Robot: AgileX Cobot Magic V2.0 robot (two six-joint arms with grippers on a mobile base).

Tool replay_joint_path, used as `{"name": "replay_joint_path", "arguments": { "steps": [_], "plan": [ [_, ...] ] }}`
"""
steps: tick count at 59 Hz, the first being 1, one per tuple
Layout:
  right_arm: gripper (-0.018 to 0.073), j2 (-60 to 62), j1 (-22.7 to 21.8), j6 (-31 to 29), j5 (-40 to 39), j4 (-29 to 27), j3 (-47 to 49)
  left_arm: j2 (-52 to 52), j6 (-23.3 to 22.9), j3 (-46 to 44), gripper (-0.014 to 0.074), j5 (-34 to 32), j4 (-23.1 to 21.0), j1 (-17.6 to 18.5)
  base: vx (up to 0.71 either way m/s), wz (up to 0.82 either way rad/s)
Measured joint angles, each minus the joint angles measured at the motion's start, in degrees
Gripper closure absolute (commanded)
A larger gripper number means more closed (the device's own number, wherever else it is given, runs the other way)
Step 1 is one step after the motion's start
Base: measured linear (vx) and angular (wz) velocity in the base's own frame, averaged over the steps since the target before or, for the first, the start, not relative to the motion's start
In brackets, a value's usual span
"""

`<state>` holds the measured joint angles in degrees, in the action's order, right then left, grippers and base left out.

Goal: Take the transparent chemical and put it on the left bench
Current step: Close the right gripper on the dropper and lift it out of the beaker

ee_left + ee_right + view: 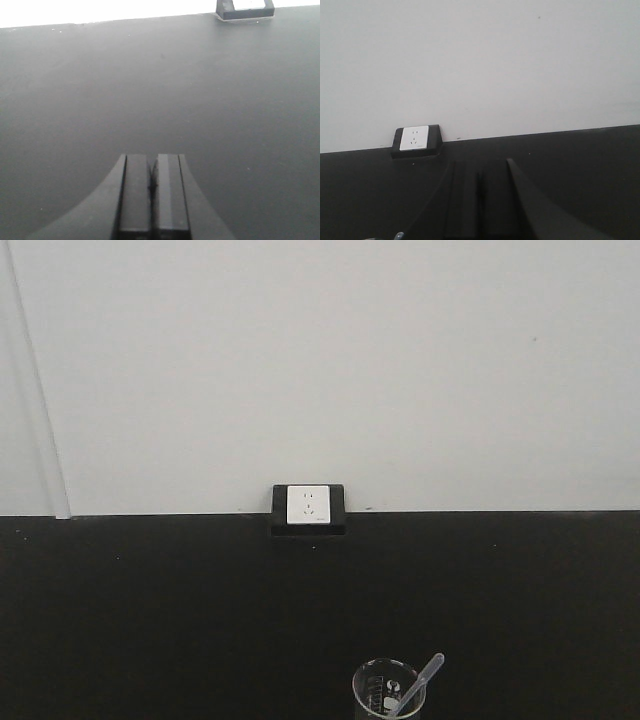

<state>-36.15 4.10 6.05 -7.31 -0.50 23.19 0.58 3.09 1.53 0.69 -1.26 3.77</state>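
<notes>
A small clear glass beaker [388, 692] with white printed marks is seen at the bottom edge of the front-facing view, a little right of centre, standing upright on a matte black counter [150, 620]; only its upper part is shown, the base being cut off by the frame. A translucent plastic dropper [420, 683] is leaned inside it, its bulb end raised over the rim toward the upper right. The beaker is gripped by neither tool. Well behind it, where the counter meets the plain white wall [350, 360], a white wall socket in a black frame [308, 506] is set, slightly left of the beaker's line. A white vertical trim strip [45, 440] is seen on the wall at far left. In the left wrist view the left tool [152, 161] is shown clenched, its two dark fingers pressed together and grasping nothing, over the bare counter surface, with part of the socket frame at the top right. In the right wrist view the right tool [479, 172] is likewise shown clenched on nothing, its fingers side by side and pointed toward the wall, with the socket to its upper left
</notes>
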Motion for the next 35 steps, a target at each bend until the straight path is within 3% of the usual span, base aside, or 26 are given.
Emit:
{"name": "replay_joint_path", "arguments": {
  "steps": [13,17,23,35],
  "plan": [
    [-0.0013,0.0,0.0,0.3,-0.4,0.0,0.0,0.0,0.0,0.0,0.0600,0.0,0.0,0.0,0.00,0.00],
    [-0.0064,0.0,0.0,1.5,-0.3,-0.5,0.0,0.0,0.0,0.0,0.0600,0.0,0.0,0.0,0.00,0.00],
    [-0.0081,-0.1,0.0,6.6,0.9,-2.1,0.0,0.0,0.0,0.0,0.0600,0.0,0.0,0.0,0.00,0.00],
    [-0.0030,-6.3,0.0,17.5,3.1,-2.7,0.2,0.0,0.0,0.0,0.0600,0.0,0.0,0.0,0.00,0.00]
  ]
}}
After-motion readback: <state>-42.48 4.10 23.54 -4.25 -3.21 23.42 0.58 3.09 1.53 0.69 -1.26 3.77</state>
